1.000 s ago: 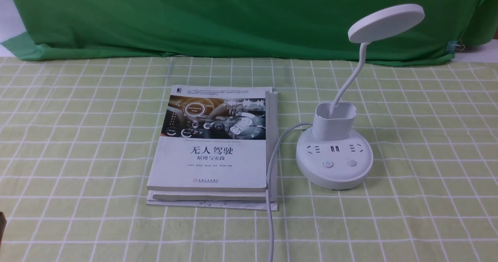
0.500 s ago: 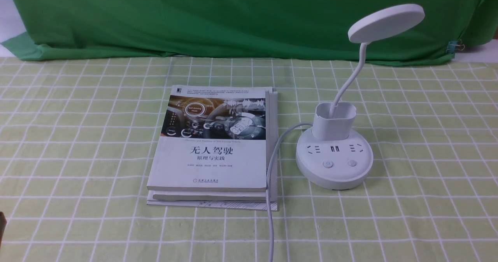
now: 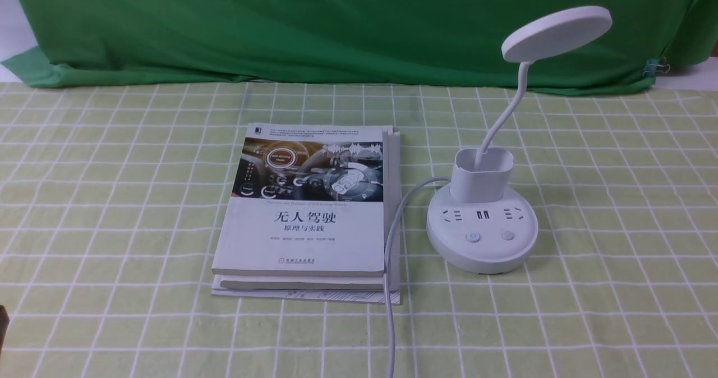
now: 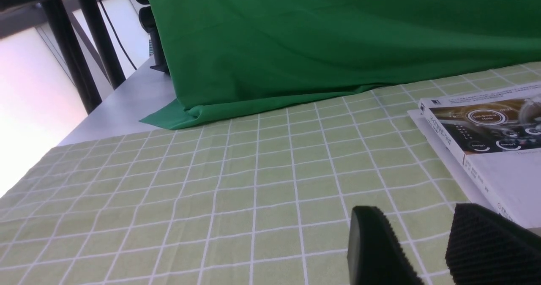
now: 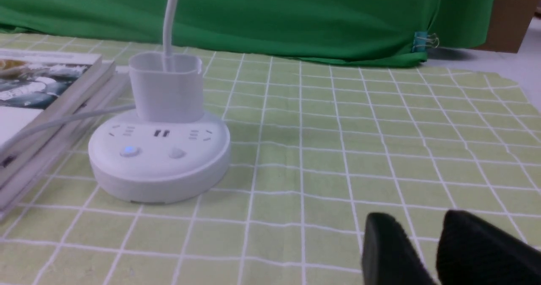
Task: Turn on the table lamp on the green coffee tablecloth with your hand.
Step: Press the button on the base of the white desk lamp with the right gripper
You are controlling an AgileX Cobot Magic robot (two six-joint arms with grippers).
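Note:
The white table lamp (image 3: 482, 238) stands right of centre on the green coffee tablecloth (image 3: 112, 198), with its disc head (image 3: 556, 32) raised on the thin neck and not glowing. Two round buttons sit on the base front; the left one (image 5: 129, 151) shows a small blue light. Neither arm shows in the front view, apart from a dark sliver (image 3: 3, 322) at the left edge. My left gripper (image 4: 416, 211) hovers low over the cloth beside the book, fingers slightly apart and empty. My right gripper (image 5: 418, 215) sits low over the cloth, on the side of the lamp base away from the book, fingers slightly apart and empty.
A stack of books (image 3: 305, 215) lies left of the lamp. The lamp's white cable (image 3: 390, 266) runs along its right edge to the front. A dark green backdrop cloth (image 3: 336, 24) hangs behind, held by a clip (image 3: 656, 67).

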